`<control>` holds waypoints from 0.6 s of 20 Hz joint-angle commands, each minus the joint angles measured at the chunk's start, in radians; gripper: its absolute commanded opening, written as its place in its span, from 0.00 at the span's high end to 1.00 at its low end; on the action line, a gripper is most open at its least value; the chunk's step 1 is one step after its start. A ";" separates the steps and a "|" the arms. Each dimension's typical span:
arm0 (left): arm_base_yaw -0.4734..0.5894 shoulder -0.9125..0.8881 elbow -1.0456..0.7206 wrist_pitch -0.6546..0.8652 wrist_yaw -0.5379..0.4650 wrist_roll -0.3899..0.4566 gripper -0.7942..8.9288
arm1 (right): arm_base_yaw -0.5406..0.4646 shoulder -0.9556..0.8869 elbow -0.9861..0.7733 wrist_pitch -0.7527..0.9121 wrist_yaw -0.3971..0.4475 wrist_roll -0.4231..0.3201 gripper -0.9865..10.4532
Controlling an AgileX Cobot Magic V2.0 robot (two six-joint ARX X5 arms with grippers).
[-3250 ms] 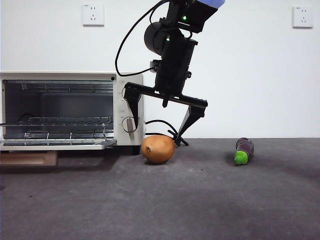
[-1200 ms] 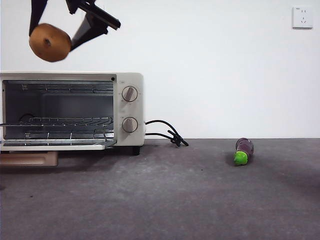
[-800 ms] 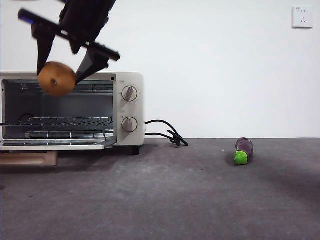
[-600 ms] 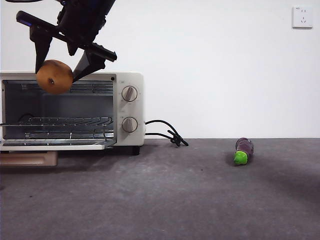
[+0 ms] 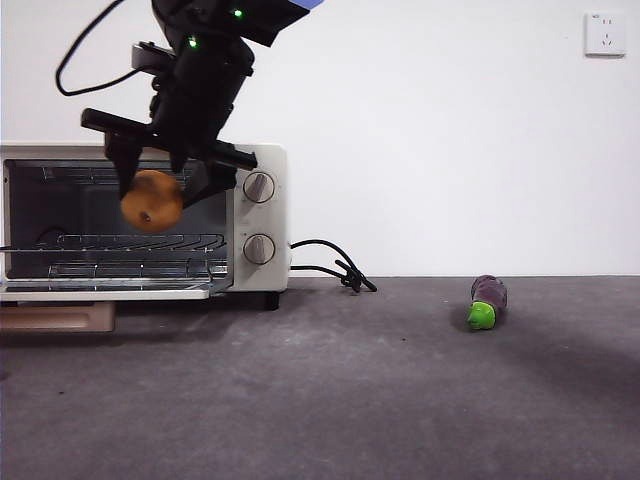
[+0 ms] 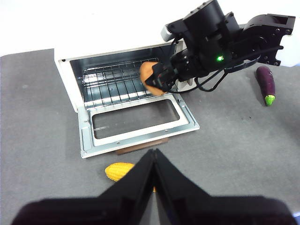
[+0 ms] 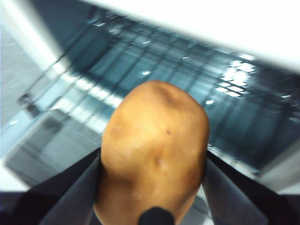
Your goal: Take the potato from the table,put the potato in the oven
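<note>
Potato (image 5: 152,201) in right claw (image 5: 166,190); left wrist alone shows corn (image 6: 120,171)

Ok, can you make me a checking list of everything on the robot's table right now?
Surface: dark grey table, mottled.
Job's things: potato held in the air at the open oven mouth; door down.
Clutter: eggplant lying far from the oven; corn cob and a wooden block by the door.
Grippers: right gripper shut on the potato; left gripper shut, empty, waiting.
Cables: black cord beside the oven.
Surroundings: white wall, socket.
</note>
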 commanded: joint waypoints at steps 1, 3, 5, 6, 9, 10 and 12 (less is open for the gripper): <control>0.000 0.006 -0.004 0.006 0.000 0.011 0.92 | -0.006 0.014 -0.003 0.022 0.005 -0.006 0.92; 0.000 0.008 -0.005 0.006 0.000 0.011 0.92 | -0.012 0.022 -0.003 0.041 0.005 -0.006 0.92; 0.000 0.008 -0.005 0.006 0.000 0.011 0.92 | -0.014 0.035 -0.003 0.061 0.004 -0.006 0.92; 0.000 0.008 -0.004 0.006 0.000 0.011 0.92 | -0.014 0.041 -0.003 0.067 0.003 -0.006 0.92; 0.000 0.013 -0.005 0.006 0.000 0.011 0.92 | -0.014 0.068 -0.003 0.089 0.009 -0.002 0.92; 0.000 0.014 -0.005 0.006 0.000 0.011 0.92 | -0.014 0.071 -0.003 0.098 0.009 0.004 0.92; 0.000 0.016 -0.005 0.006 0.000 0.011 0.92 | -0.014 0.074 -0.003 0.120 0.021 0.004 0.92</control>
